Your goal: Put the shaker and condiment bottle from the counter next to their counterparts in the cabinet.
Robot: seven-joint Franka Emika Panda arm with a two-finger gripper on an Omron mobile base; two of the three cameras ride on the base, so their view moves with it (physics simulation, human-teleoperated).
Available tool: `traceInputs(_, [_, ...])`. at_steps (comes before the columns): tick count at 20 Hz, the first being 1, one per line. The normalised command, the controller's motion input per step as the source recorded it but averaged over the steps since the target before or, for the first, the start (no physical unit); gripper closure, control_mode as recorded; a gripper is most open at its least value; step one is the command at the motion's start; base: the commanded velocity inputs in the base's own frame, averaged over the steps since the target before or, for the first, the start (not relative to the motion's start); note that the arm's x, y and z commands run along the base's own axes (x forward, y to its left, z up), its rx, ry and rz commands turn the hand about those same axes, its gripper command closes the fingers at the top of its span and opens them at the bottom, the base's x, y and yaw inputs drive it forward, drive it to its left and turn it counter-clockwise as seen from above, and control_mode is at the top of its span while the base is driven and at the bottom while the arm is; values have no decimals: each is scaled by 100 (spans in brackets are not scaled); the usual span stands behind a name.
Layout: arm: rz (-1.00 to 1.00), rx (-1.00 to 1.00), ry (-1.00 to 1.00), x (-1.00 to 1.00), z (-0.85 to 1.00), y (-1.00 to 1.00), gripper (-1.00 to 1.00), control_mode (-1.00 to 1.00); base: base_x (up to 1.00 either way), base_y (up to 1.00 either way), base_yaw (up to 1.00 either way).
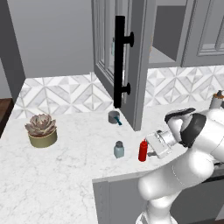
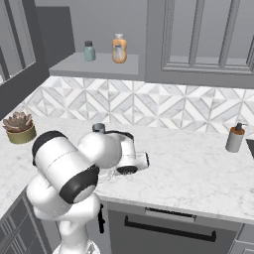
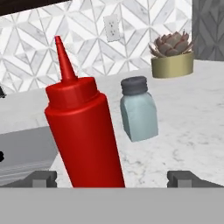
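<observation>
Hand view: jaws (image 3: 112,178) are standing wide apart around the red condiment bottle (image 3: 83,131) at lower left; the shaker (image 3: 138,109) is sitting just beside it, centre frame, on open bench (image 3: 197,118).

The red bottle (image 3: 83,131) hides its own bottom behind the grey edge. The arm covers the bench (image 2: 188,168) in front.

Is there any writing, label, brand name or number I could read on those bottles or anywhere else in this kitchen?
None can be read.
The condiment bottle is plain red, and the shaker is plain blue-grey.
The orange bottle in the cabinet has a pale patch that may be a label, too small and blurred to read.
</observation>
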Motion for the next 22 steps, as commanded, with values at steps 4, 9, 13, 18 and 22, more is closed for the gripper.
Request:
traceInputs(4, [3, 11, 6, 0, -7, 15, -100, -100, 0, 0, 0])
traceInputs(9, [4, 9, 7, 0, -7, 20, -100, -100, 0, 0, 0])
traceInputs(13, [5, 4, 8, 0, -18, 31, 100, -100, 0, 0, 0])
traceInputs(18, [-7, -3, 4, 16, 10, 6, 100, -100, 0, 0, 0])
traceInputs(22, [-34, -10, -8, 8, 70, 0, 100, -100, 0, 0, 0])
